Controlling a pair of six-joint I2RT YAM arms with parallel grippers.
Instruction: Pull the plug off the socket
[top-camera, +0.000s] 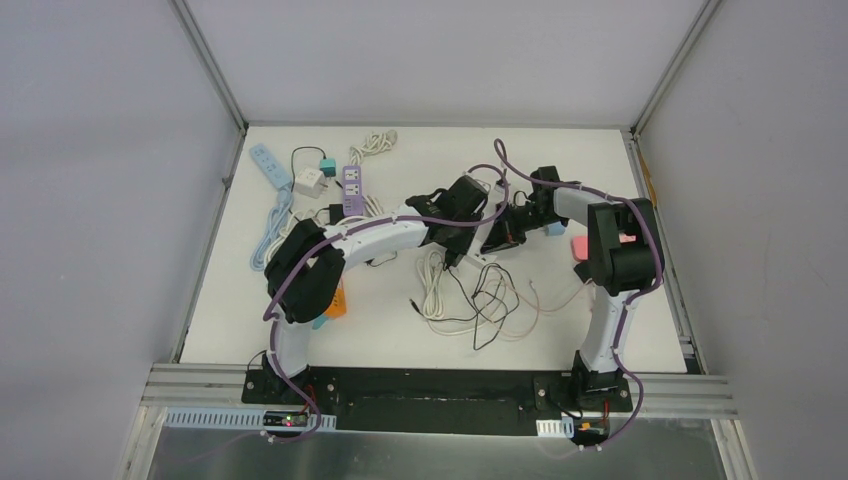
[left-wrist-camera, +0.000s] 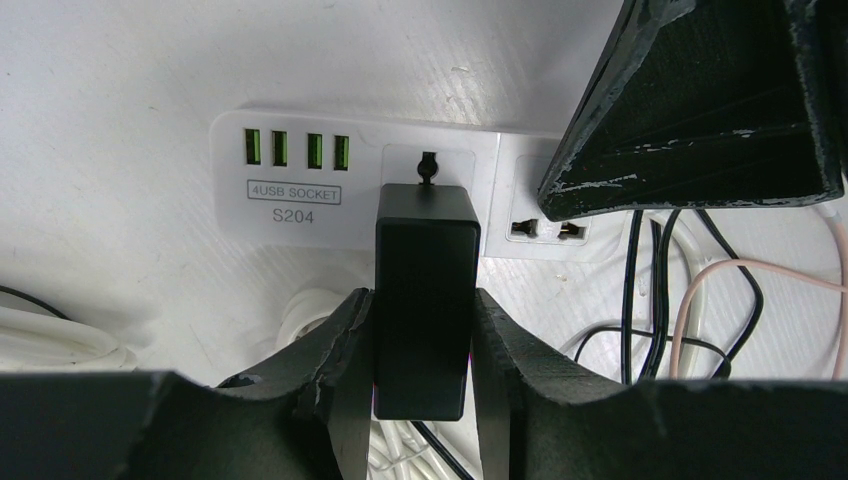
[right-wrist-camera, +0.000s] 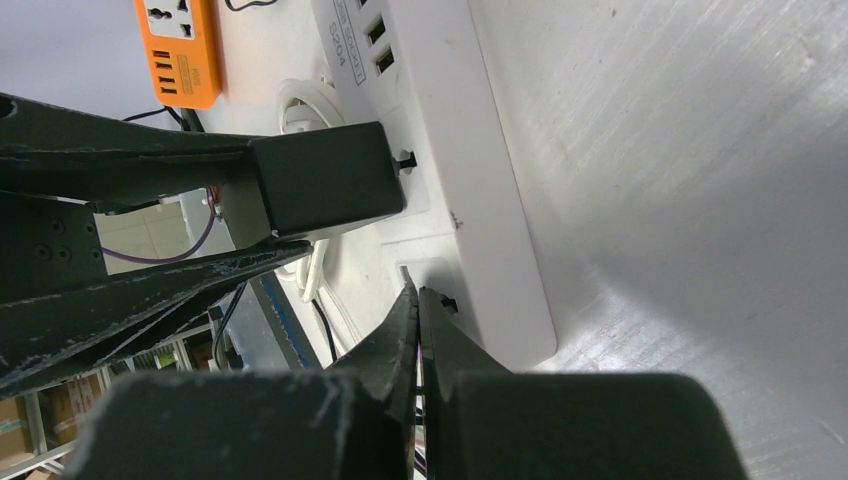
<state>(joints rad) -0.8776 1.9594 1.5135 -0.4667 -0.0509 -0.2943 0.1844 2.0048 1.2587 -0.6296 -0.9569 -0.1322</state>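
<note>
A black plug (left-wrist-camera: 425, 290) sits at a socket of the white power strip (left-wrist-camera: 300, 160) marked "4USB SOCKET". My left gripper (left-wrist-camera: 423, 305) is shut on the plug, one finger on each side. In the right wrist view the plug (right-wrist-camera: 320, 185) stands slightly off the strip (right-wrist-camera: 480, 200), with a short black piece showing between them; I cannot tell whether the prong is still in the socket. My right gripper (right-wrist-camera: 418, 295) is shut, its tips pressed on the strip's far end. Both grippers meet at mid-table, the left (top-camera: 465, 215) and the right (top-camera: 510, 225).
An orange power strip (right-wrist-camera: 180, 50) lies near the left arm. A purple strip (top-camera: 353, 190), a blue strip (top-camera: 268, 165) and a white cube adapter (top-camera: 308, 180) lie at the back left. Tangled cables (top-camera: 480, 295) lie in front. A pink object (top-camera: 580, 245) lies at the right.
</note>
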